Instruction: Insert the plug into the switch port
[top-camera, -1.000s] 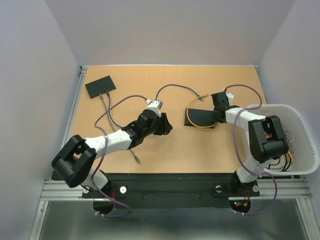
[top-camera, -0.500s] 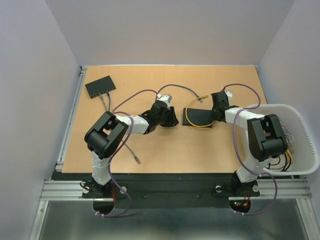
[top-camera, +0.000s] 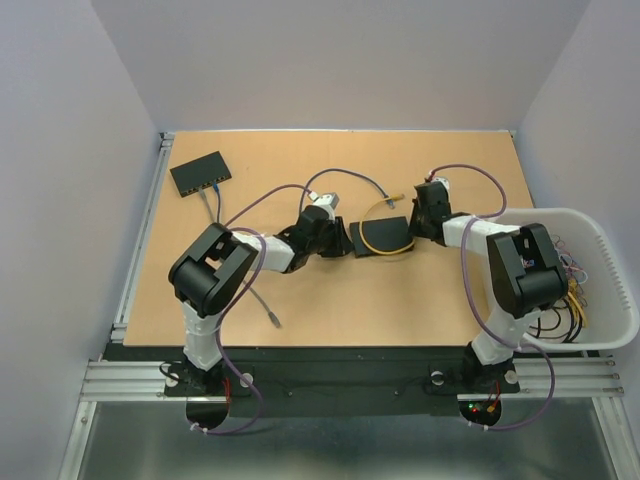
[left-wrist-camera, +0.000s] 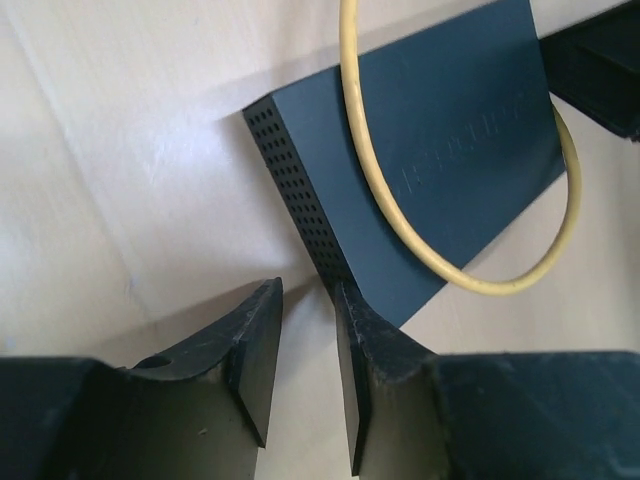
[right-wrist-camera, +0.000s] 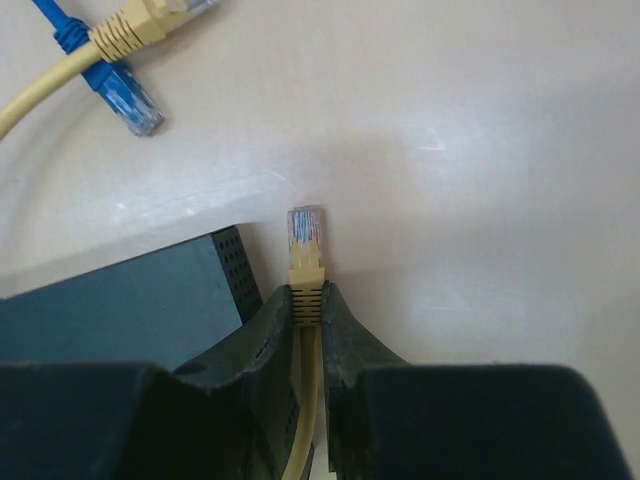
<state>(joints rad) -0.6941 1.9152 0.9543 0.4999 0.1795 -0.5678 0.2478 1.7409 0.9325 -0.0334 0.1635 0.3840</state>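
Note:
The dark switch (top-camera: 392, 228) lies flat at mid-table with a yellow cable loop (top-camera: 372, 242) resting on it. In the left wrist view the switch (left-wrist-camera: 440, 150) shows its perforated side. My left gripper (left-wrist-camera: 305, 290) is open by a narrow gap with nothing between the fingers. Its right fingertip (left-wrist-camera: 352, 310) is at the switch's near corner. My left gripper (top-camera: 343, 240) sits at the switch's left end. My right gripper (right-wrist-camera: 306, 290) is shut on the boot of the yellow plug (right-wrist-camera: 305, 235), whose clear tip sticks out beside the switch (right-wrist-camera: 120, 300). My right gripper (top-camera: 422, 212) is at the switch's right end.
A second black switch (top-camera: 200, 173) with a blue cable stands at the back left. A loose blue plug (right-wrist-camera: 125, 100) and another yellow plug (right-wrist-camera: 150, 20) lie just beyond the right gripper. A white basket (top-camera: 600, 235) of cables stands at the right. A grey cable end (top-camera: 272, 318) lies near the front.
My left arm has swung right up to the switch's left end, and its jaws have narrowed. My right gripper and the switch have shifted a little to the left.

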